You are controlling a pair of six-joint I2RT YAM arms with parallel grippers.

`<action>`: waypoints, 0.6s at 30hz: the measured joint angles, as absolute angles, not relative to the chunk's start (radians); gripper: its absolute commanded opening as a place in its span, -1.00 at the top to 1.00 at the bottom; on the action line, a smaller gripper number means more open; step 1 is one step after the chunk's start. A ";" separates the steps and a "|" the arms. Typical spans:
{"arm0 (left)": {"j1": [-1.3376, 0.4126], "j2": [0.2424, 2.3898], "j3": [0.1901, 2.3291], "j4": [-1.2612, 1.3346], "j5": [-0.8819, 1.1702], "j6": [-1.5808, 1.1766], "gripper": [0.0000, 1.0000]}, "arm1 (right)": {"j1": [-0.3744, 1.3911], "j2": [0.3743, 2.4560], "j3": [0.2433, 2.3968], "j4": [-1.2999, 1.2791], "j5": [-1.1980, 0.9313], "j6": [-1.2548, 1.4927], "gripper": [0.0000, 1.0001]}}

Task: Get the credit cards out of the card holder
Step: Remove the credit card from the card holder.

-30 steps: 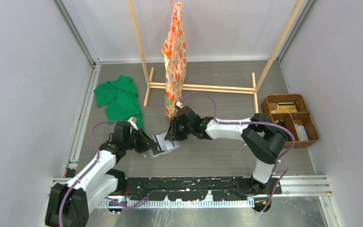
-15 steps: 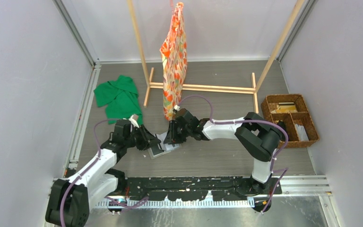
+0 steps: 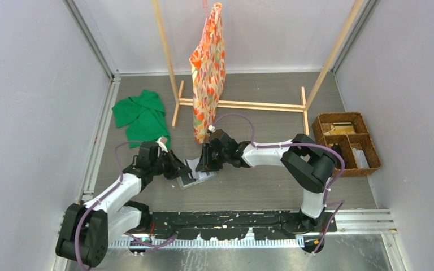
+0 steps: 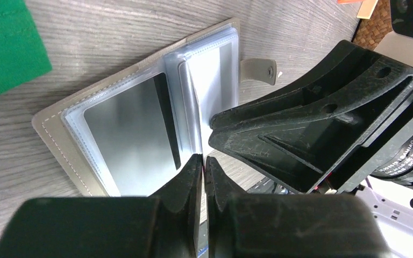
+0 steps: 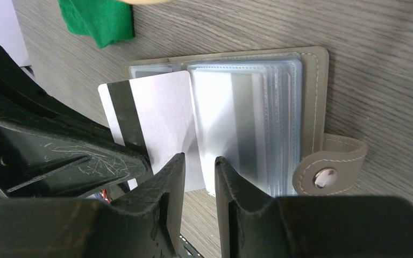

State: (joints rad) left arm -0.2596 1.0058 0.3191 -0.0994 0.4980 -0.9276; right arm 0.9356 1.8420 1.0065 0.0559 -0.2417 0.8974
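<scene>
Grey card holder, white dark-striped card, green cloth, orange, perhaps leaf-patterned, hanging fabric

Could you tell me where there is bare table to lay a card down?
The table is bare between the card holder and the near rail, on toward the basket, and between the wooden rack's base and the right arm. It is crowded at the holder, where the left gripper and right gripper meet, and by the green cloth.
</scene>
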 measured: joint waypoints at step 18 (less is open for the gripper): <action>-0.260 1.066 0.849 -0.769 0.206 -0.861 0.99 | 0.894 1.585 0.998 -0.110 -0.143 0.839 0.19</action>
State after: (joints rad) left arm -0.2596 1.0660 0.8494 -0.7692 0.2058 -0.8608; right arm 0.8944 1.5848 0.9981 -0.1104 -0.1432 0.8391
